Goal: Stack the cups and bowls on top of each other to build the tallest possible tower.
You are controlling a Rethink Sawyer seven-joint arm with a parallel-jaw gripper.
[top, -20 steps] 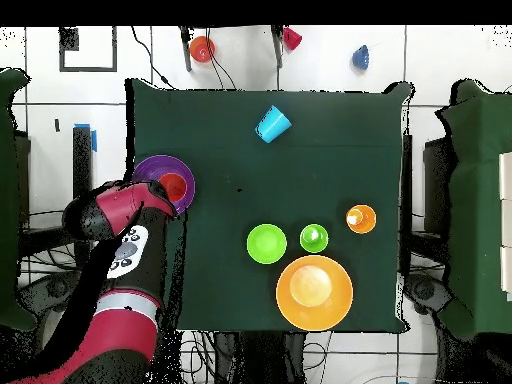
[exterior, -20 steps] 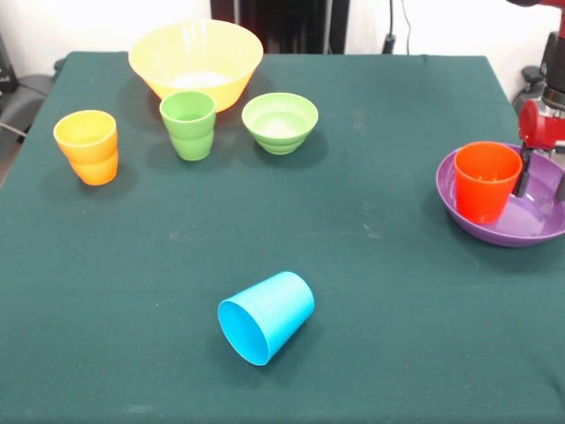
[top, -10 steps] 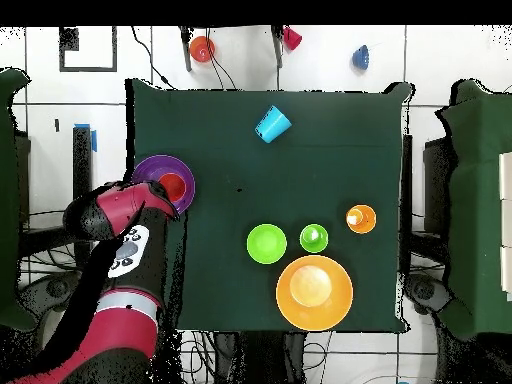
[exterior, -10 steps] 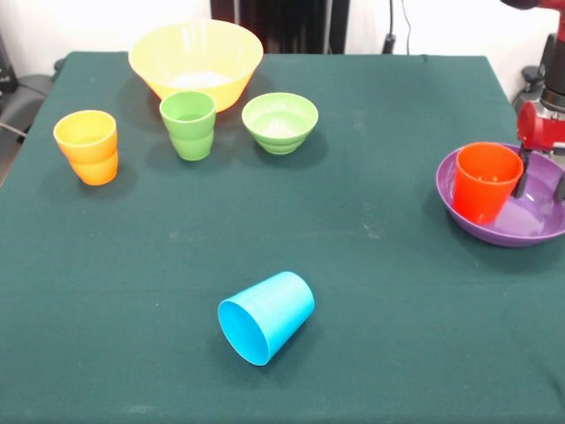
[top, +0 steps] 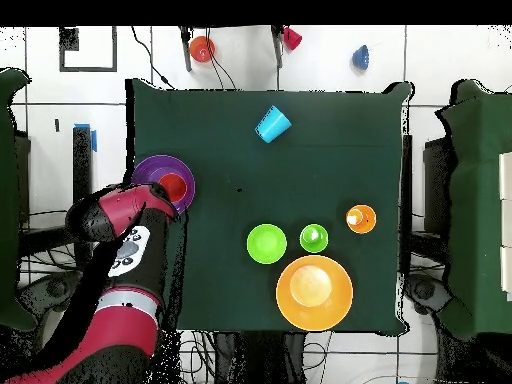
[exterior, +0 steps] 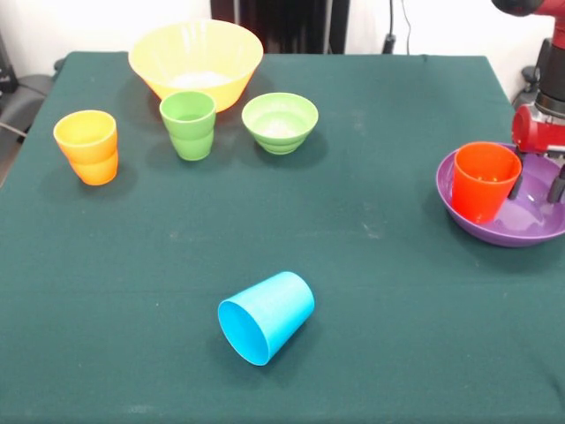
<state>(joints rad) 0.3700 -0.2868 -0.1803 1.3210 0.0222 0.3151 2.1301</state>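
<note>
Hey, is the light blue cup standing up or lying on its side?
On its side. The light blue cup lies on the table with its open mouth facing the front camera, base pointing away, apart from the other cups.

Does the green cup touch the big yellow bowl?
Apart. The overhead view shows green cloth between the green cup and the yellow bowl; in the front view they merely overlap.

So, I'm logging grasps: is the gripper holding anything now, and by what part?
Nothing is held. The gripper is open over the purple bowl, beside the orange cup.
</note>
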